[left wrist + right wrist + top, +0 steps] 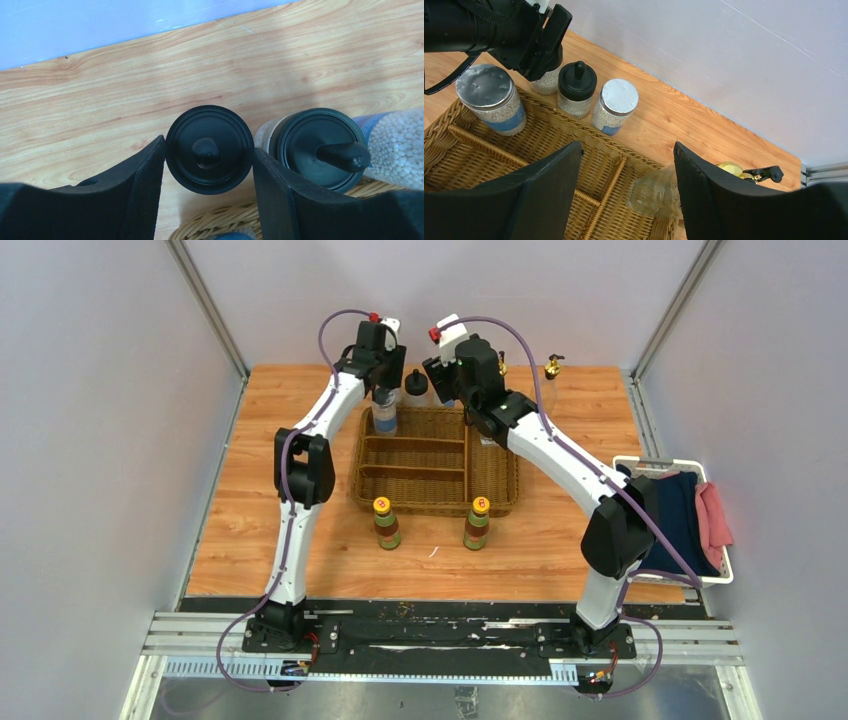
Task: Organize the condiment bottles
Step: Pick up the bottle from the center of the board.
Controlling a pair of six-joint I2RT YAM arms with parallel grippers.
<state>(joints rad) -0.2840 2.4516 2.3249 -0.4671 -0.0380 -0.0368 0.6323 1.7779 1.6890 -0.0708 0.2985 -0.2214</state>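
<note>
My left gripper (209,156) (386,392) is just behind the wicker basket's (435,455) back left corner. Both its fingers press the lid of a black-capped bottle (209,149). A second black-capped bottle (320,147) (576,87) stands right beside it, then a grey-lidded jar (616,105). Another grey-lidded jar (489,97) stands inside the basket. My right gripper (626,185) hangs open over the basket's back right part, where a clear gold-topped bottle (656,192) rests by its right finger, partly hidden. Two yellow-capped bottles (386,523) (477,523) stand in front of the basket.
Another gold-topped bottle (551,367) stands near the table's back right edge. A white bin (722,562) holding dark and pink cloths sits off the table's right side. Grey walls close in the back and both sides.
</note>
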